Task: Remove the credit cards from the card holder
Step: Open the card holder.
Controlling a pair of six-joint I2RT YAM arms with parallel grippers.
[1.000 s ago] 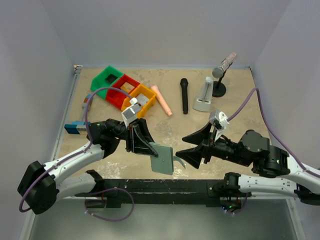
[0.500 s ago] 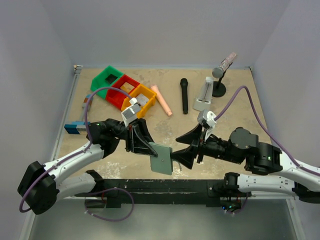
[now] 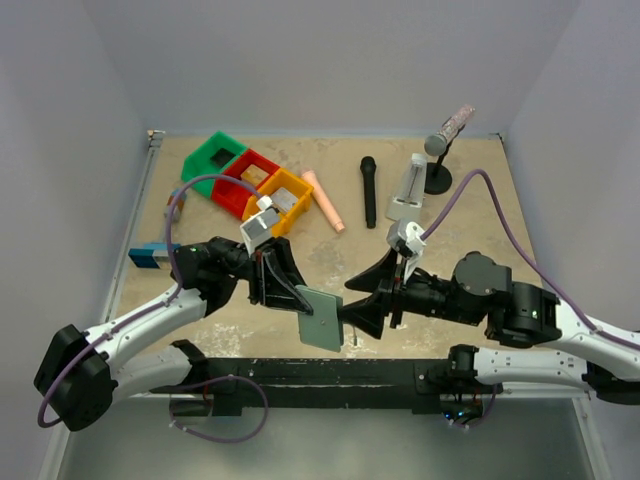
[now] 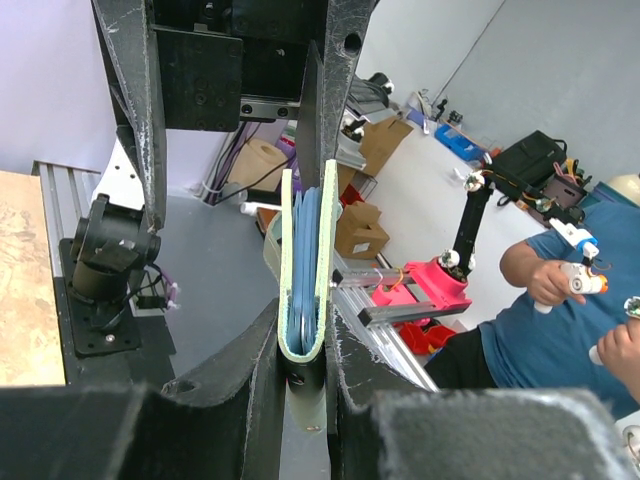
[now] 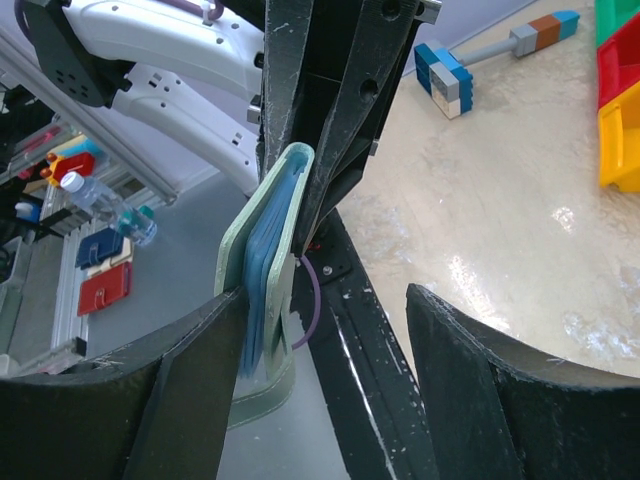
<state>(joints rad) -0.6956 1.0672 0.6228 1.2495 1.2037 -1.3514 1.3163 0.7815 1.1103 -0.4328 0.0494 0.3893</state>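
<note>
at front centre | left pincer (image 3: 300, 297) pinches card holder (image 3: 322, 320) | right pincer (image 3: 347, 300) spread

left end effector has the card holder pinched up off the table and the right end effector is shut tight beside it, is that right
Not quite: the right end effector is open, its fingers spread wide at the holder's edge, as the right wrist view shows. The left end effector does have the card holder pinched up off the table.
</note>
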